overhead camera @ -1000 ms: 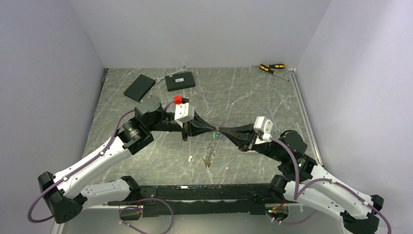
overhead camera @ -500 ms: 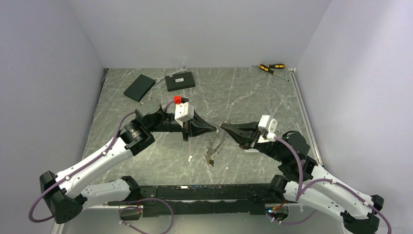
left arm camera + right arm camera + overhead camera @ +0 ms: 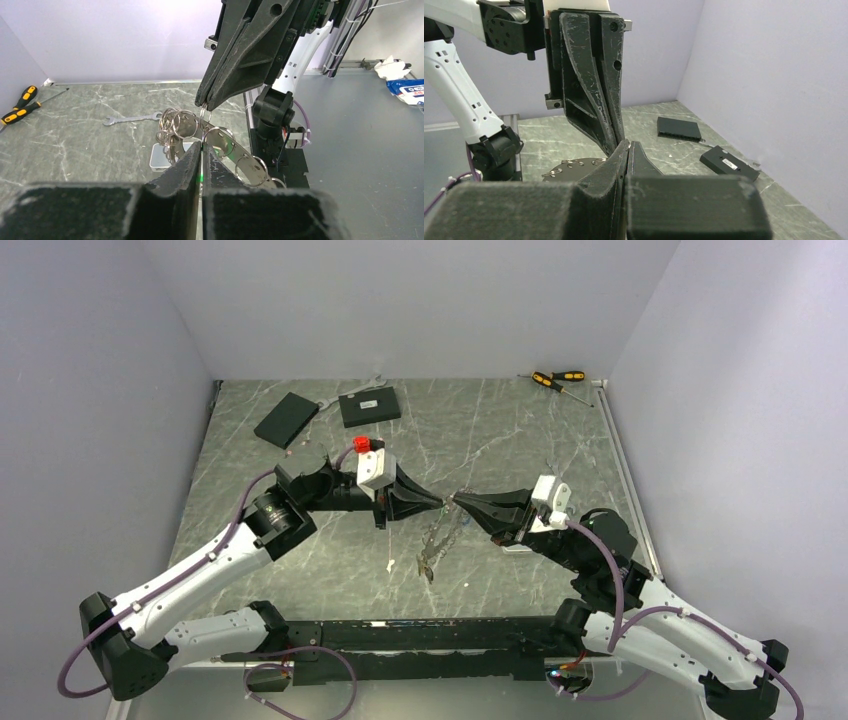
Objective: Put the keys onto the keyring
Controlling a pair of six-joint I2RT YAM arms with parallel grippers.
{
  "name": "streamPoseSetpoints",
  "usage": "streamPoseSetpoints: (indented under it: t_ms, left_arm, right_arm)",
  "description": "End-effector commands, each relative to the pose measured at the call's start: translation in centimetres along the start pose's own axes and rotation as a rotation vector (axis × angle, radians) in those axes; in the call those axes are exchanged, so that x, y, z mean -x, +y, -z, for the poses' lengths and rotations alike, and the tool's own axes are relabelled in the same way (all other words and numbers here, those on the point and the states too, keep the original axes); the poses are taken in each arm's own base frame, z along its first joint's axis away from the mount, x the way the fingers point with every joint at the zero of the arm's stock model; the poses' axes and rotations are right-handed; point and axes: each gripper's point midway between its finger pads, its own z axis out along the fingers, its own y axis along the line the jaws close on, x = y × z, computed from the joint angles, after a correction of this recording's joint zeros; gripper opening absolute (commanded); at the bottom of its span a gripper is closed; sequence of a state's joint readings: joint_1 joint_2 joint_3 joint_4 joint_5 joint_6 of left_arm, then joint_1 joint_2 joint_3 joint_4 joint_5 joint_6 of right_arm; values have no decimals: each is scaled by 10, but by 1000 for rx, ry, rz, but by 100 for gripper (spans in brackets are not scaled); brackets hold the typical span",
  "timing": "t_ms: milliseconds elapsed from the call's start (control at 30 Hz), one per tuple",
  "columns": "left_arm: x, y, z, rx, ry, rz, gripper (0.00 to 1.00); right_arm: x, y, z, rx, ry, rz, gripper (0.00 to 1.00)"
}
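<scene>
We are holding our left claw [image 3: 438, 503] and right claw [image 3: 458, 501] tip to tip above the middle of the desk [image 3: 480, 430]. Both are pinching closed on the top of the keyring [image 3: 436, 540], a bunch of linked metal loops. It is dangling from the meeting point and trailing down towards our bases. Whether its lower end is touching the desk, we cannot tell.

From each wrist, the other claw is filling the middle of the view and hiding much of what lies behind it. A small white block [image 3: 159, 157] is lying on the desk just behind the loops, and a wrench [image 3: 131, 119] is lying near it. Well apart at the far edge, two black boxes [image 3: 286, 419] are sitting on the left and two screwdrivers [image 3: 557, 380] are lying in the right corner.
</scene>
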State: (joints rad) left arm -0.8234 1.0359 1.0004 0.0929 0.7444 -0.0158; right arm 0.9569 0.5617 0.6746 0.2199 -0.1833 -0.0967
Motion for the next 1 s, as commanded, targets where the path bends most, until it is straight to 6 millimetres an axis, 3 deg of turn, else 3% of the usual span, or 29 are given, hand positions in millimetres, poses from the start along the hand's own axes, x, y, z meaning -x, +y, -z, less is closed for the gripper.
streamPoseSetpoints:
  t_ms: [0,200,400,600,967]
  left_arm:
    - [10,-1,2,4,-25,-16,15]
    - [11,0,7,32,-20,-21,47]
    - [16,1,13,62,-15,-60,61]
    - [20,2,14,68,-11,-69,64]
    - [18,3,14,72,-14,-75,59]
  right_arm:
    - [40,-5,0,-23,-141,8,0]
    - [36,-2,-2,-4,-119,6,0]
    - [29,1,-4,9,-96,-6,0]
    - [26,2,-6,21,-82,-11,0]
    - [25,6,-8,45,-70,-13,0]
